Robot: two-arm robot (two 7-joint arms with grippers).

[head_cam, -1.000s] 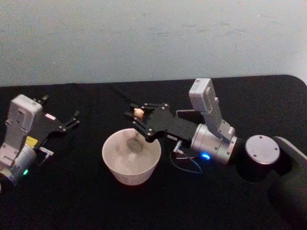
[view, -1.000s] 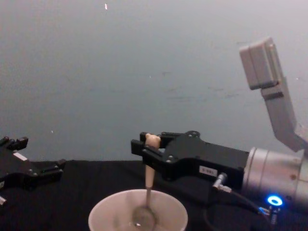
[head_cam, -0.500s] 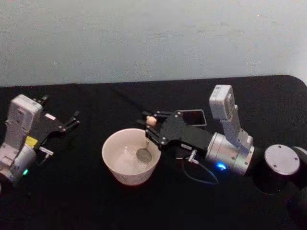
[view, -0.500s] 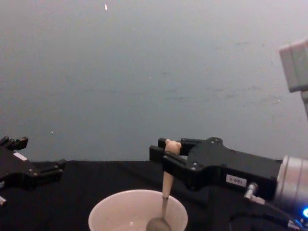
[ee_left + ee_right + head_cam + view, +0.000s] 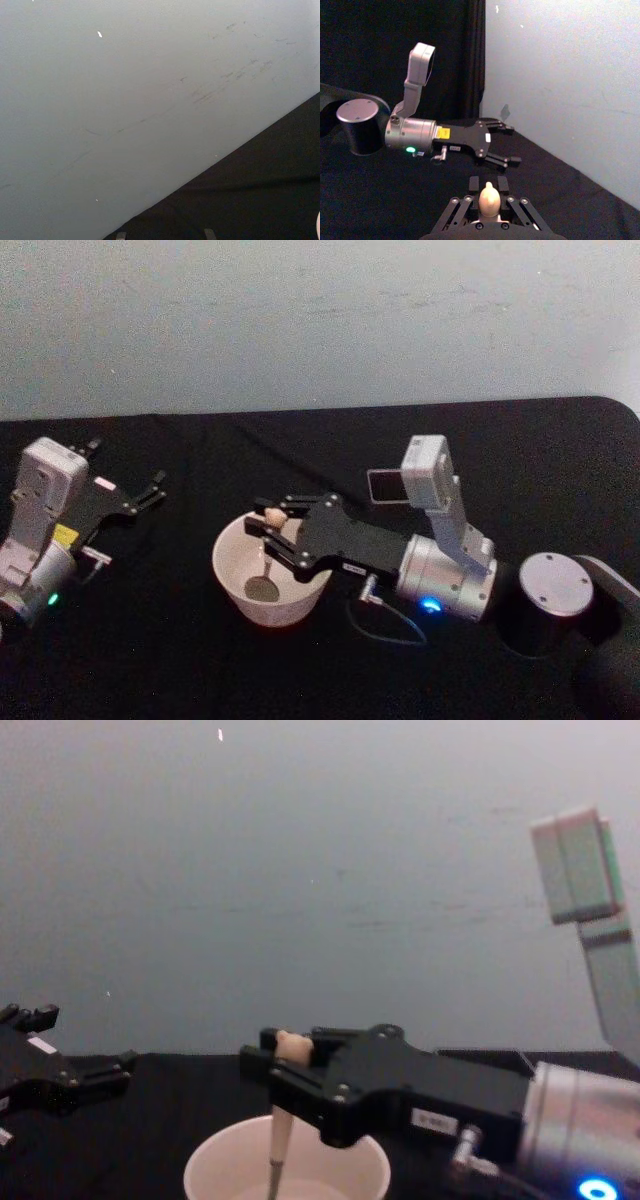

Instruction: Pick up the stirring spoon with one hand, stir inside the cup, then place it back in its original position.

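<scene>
The cup [image 5: 268, 612] is set on the black table [image 5: 150, 660], and the spoon [image 5: 266, 565] is stood nearly upright in it, bowl down. Its handle is pinched by the right gripper [image 5: 268, 522] above the cup. Farther left, the left gripper [image 5: 126, 468] is parked with fingers spread.

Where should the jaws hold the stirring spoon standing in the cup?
Grip the stirring spoon by the cream handle just under the bear head, coming level from the robot's right above the cup rim. It stands nearly upright, bowl down inside, leaving only the upper handle free. The right gripper is shut there; the left gripper sits parked at left.
</scene>
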